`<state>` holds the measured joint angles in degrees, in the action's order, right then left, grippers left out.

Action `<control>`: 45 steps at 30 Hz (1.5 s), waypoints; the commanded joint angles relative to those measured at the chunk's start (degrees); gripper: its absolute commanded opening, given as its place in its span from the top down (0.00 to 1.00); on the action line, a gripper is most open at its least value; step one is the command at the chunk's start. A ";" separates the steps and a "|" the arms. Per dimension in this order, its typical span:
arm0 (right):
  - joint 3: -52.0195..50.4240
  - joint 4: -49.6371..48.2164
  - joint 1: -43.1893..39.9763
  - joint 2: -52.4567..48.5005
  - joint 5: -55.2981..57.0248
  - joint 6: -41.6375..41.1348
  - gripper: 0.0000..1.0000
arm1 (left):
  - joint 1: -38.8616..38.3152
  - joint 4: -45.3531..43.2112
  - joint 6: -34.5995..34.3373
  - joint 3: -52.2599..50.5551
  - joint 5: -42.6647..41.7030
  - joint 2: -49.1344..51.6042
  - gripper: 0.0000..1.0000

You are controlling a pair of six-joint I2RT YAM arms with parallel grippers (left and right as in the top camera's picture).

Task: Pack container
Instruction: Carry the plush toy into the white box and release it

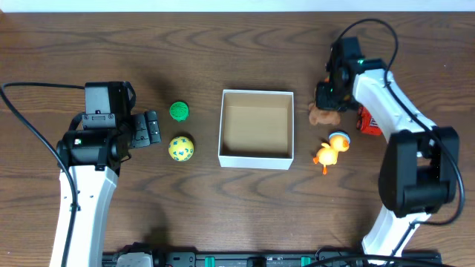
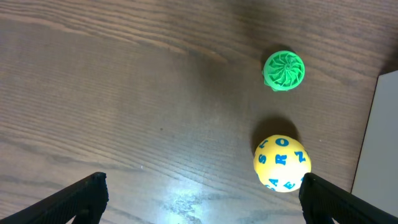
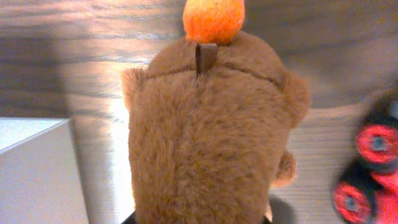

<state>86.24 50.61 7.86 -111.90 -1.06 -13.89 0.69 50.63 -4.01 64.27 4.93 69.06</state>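
The container (image 1: 256, 159), a square white box with a tan inside, sits empty mid-table; its white wall shows in the left wrist view (image 2: 377, 143) and the right wrist view (image 3: 31, 177). My right gripper (image 1: 331, 95) is right of it, closed around a brown plush toy (image 1: 322, 116) that fills the right wrist view (image 3: 208, 130); the fingers are almost hidden by the fur. My left gripper (image 1: 152, 127) is open and empty (image 2: 202, 208), just left of a yellow lettered ball (image 1: 181, 148) (image 2: 282, 163). A green ribbed ball (image 1: 179, 111) (image 2: 284, 70) lies behind it.
A yellow-orange duck toy (image 1: 331, 152) lies right of the container's front corner. A red toy with black wheels (image 1: 369, 121) (image 3: 367, 168) lies right of the plush, under the right arm. Cables run along both arms.
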 commanded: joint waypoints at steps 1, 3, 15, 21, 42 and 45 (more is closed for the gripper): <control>7.28 1.62 2.64 8.79 -1.88 0.24 0.96 | 0.26 0.11 0.98 1.22 0.90 0.07 0.02; 8.96 2.25 4.68 11.61 -4.96 0.17 0.93 | 0.26 0.11 0.98 1.22 0.92 0.07 0.02; 5.86 -0.92 29.40 11.65 5.81 -20.04 0.91 | 0.26 0.11 0.98 1.22 0.90 0.07 0.02; 4.11 -1.07 35.56 3.21 12.04 -28.50 0.94 | 0.26 0.11 0.98 1.22 0.90 0.07 0.02; 4.13 -3.19 32.41 2.86 11.82 -21.55 0.17 | 0.26 0.11 0.98 1.22 0.90 0.07 0.02; 4.13 -1.11 30.08 7.96 11.91 -21.55 0.16 | 0.26 0.11 0.98 1.22 0.90 0.07 0.02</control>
<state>89.78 48.77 40.42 -111.09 9.39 -36.97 0.69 50.61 -4.01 64.27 4.95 69.06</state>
